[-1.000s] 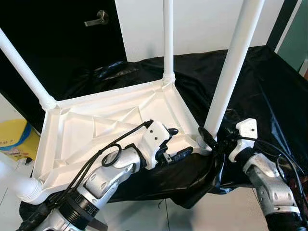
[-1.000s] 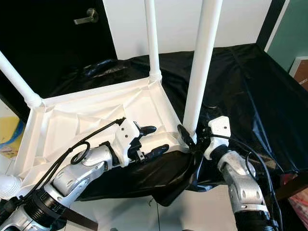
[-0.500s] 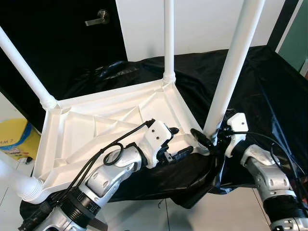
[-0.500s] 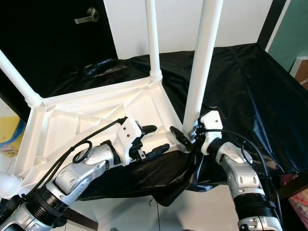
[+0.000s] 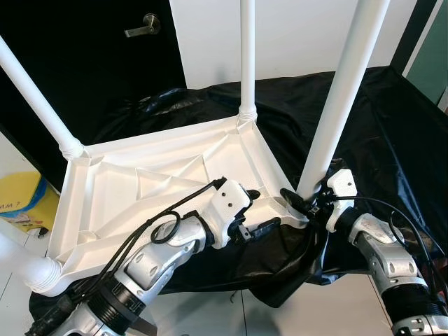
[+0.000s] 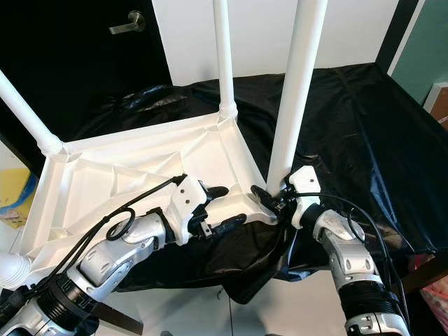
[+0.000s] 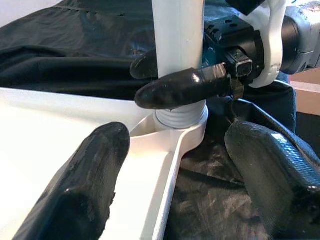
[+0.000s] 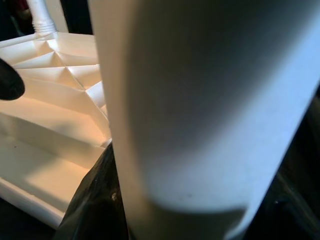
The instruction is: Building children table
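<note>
table top (image 5: 140, 189): white plastic, upside down, ribbed underside up, lying on the bench (image 5: 392, 126) with its left part overhanging the bench edge.
legs: four white tubes standing up from the corners; far leg (image 5: 246, 56), far-left leg (image 5: 35, 98), near-left leg (image 5: 31, 269), near-right leg (image 5: 336, 112).
near-right leg: seated in its corner socket (image 7: 182, 127); threaded collar visible at the base in the left wrist view.
right claw (image 5: 302, 203): clamped around the base of the near-right leg, one black finger on each side, just above the socket.
left claw (image 5: 257, 208): fingers apart, holding nothing, straddling the near rim of the table top just left of that socket.
bench: covered by a black plastic sheet (image 5: 280, 252), hanging loose over the near edge.
surroundings: dark door with a lever handle (image 5: 141, 26) far left, white wall behind, yellow bin (image 5: 24, 203) on the floor at left.
</note>
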You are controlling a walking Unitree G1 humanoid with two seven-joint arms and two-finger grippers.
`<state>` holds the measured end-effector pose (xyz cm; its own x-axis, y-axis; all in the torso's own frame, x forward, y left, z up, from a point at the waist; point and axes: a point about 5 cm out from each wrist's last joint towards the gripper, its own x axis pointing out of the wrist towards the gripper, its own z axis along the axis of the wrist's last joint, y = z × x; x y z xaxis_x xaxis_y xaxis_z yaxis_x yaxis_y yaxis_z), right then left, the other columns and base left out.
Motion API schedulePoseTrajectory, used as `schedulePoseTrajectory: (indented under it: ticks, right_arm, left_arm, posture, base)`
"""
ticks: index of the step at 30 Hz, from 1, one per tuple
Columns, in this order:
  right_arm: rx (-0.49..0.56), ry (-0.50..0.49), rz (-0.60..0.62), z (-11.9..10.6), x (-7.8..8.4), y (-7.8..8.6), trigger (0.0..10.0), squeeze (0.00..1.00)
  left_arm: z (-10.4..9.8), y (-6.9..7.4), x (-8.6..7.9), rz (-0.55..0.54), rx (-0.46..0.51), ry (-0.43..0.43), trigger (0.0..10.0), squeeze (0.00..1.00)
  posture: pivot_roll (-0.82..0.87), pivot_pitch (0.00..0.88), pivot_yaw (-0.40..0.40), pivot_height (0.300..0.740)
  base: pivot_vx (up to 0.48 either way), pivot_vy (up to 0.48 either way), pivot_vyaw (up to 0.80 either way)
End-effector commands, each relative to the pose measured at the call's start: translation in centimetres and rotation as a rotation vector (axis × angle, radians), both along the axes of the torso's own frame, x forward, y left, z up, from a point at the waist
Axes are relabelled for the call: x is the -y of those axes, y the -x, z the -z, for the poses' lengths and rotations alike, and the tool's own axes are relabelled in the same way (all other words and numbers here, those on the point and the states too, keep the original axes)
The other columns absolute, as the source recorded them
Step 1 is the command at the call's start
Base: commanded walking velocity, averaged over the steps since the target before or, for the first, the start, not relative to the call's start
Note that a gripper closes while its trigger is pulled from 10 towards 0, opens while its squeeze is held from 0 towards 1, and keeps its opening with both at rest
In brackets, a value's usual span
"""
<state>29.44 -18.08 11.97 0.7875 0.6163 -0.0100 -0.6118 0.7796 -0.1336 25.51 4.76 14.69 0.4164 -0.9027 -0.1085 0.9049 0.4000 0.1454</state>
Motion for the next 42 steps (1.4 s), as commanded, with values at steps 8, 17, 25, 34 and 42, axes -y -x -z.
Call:
schedulePoseTrajectory:
  ticks: [8,17,25,34,42]
  right_arm:
    - [-0.024,-0.037,0.108,1.0,-0.7,1.0,10.0,0.0]
    - [0.019,-0.109,0.367,1.0,-2.0,1.8,10.0,0.0]
    - [0.028,-0.165,0.59,1.2,-3.1,2.6,10.0,0.0]
    - [0.002,-0.171,0.642,1.5,-4.5,3.0,10.0,0.0]
    - [0.041,-0.181,0.626,0.7,-4.7,2.7,10.0,0.07]
  left_arm:
    - [0.2,1.1,0.2,0.213,-0.022,-0.039,10.0,0.0]
    - [0.1,1.0,0.0,0.213,-0.018,-0.045,10.0,0.0]
    - [0.1,0.9,0.0,0.214,-0.016,-0.049,10.0,0.0]
    - [-0.1,0.6,-0.1,0.21,-0.01,-0.051,10.0,0.0]
    - [-0.3,0.4,-0.2,0.194,-0.003,-0.048,10.0,0.0]
  posture:
    - [-0.15,0.028,0.085,0.74]
    - [-0.16,0.03,0.082,0.74]
    - [-0.16,0.03,0.08,0.74]
    - [-0.15,0.03,0.084,0.74]
    - [-0.14,0.035,0.079,0.74]
  base:
    - [0.0,0.0,0.0]
    - [0.0,0.0,0.0]
    - [0.0,0.0,0.0]
    - [0.0,0.0,0.0]
    - [0.0,0.0,0.0]
